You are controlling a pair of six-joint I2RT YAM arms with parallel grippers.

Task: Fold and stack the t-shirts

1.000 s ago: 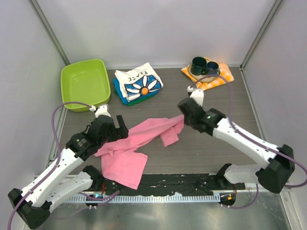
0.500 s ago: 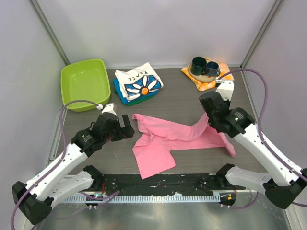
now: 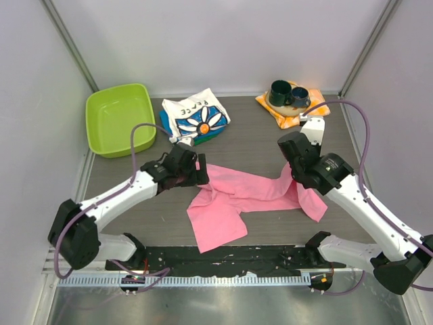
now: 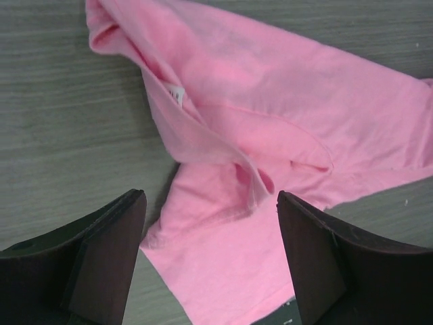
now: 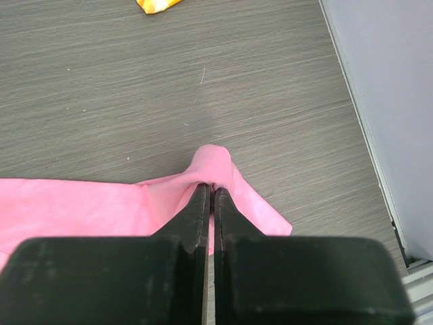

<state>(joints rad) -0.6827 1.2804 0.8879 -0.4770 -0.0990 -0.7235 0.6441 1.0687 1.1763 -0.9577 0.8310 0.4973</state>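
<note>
Top view: bright pink cloth t-shirt (image 3: 237,193) has its far-left corner hidden under left gripper (image 3: 198,173), and its pinched right fold hidden under right gripper (image 3: 295,181). Left wrist view cuts it off at right and bottom edges. Folded blue and green shirts (image 3: 169,132) mostly buried under white daisy-print shirt (image 3: 196,116), count unclear. Orange-and-white checked cloth (image 5: 157,5): only a corner shows in right wrist view.

One pink t-shirt (image 3: 237,193), one folded stack (image 3: 196,118), one green bin (image 3: 118,122), two mugs (image 3: 281,93), one checked cloth (image 3: 319,107)
</note>
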